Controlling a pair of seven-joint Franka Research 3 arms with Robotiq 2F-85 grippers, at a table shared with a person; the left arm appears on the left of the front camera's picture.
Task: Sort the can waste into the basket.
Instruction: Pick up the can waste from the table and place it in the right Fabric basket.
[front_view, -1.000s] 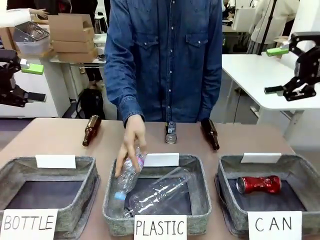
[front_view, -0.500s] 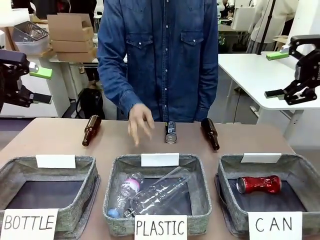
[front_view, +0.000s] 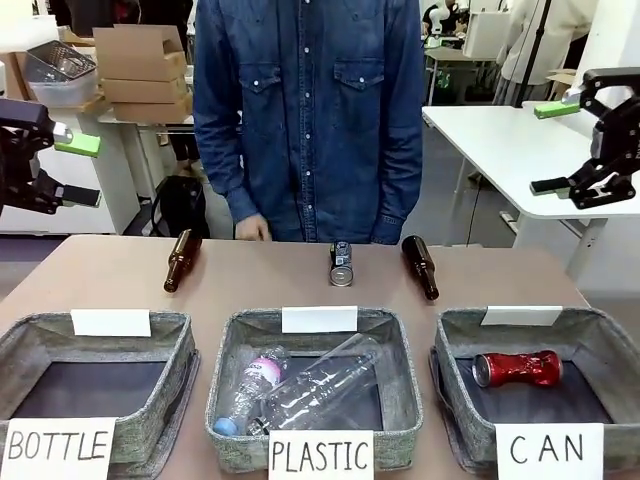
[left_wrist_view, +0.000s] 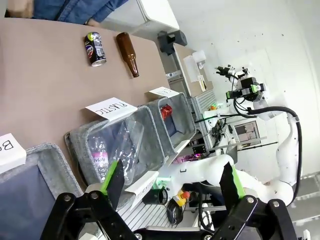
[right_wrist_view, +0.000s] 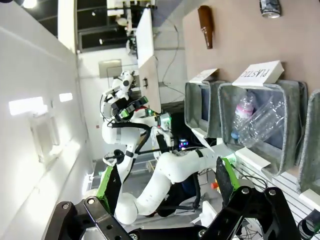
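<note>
1 red can (front_view: 517, 368) is binned in the basket (front_view: 452, 325); 1 dark can (front_view: 342, 265) is left on the tabletop (front_view: 270, 285). Left end effector (front_view: 85, 172) and right end effector (front_view: 550, 145) are seen released.

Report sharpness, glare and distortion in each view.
Front view: sharp, evenly lit, soft highlights on the red can and clear bottles. Left wrist view: rolled sideways, background wall washed out. Right wrist view: rolled too, bright glare on the white wall, dark can cut by the top edge.
</note>
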